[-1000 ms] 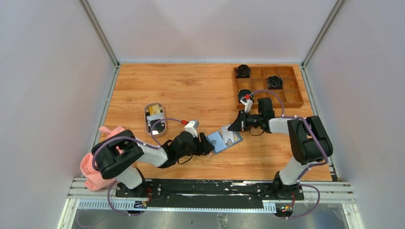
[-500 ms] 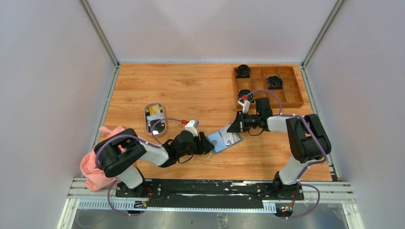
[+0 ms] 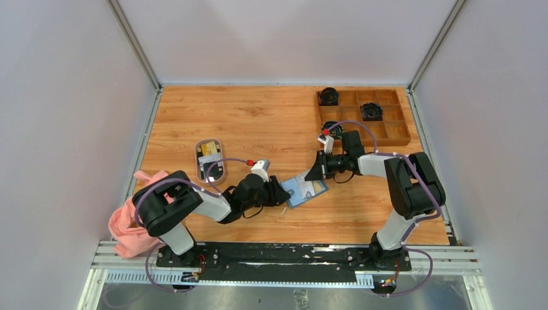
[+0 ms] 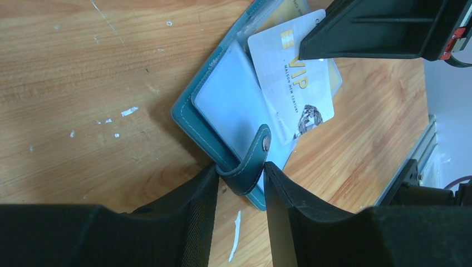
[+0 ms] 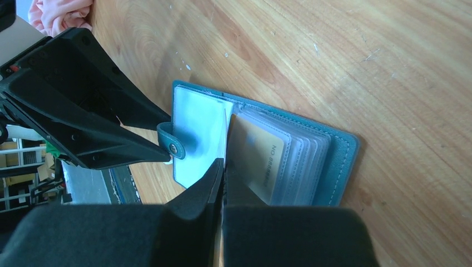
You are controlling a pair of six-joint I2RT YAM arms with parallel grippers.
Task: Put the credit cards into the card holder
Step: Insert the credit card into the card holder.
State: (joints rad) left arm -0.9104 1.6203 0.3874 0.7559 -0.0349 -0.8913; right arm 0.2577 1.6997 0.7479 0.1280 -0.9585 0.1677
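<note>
The teal-blue card holder (image 3: 304, 189) lies open on the wooden table, its clear pockets fanned upward (image 5: 311, 161). My left gripper (image 3: 283, 196) sits at its near-left edge, and its part-open fingers (image 4: 240, 166) are around the snap strap (image 4: 250, 161). My right gripper (image 3: 311, 175) is shut (image 5: 224, 164) on a pale yellowish credit card (image 4: 292, 83) printed VIP. That card is tilted over the pockets (image 5: 256, 158). A second yellow card's edge (image 4: 335, 75) peeks out behind it. More cards (image 3: 208, 149) lie in the oval white dish (image 3: 200, 169).
A brown wooden compartment tray (image 3: 397, 140) with black round parts stands at the back right, just behind my right arm. A pink cloth (image 3: 132, 223) hangs over the near left edge. The white dish is beyond my left arm.
My left jaws have narrowed around the snap strap. My right gripper has shifted slightly left and toward the near side with the card still in it. The card holder has stayed in place.
</note>
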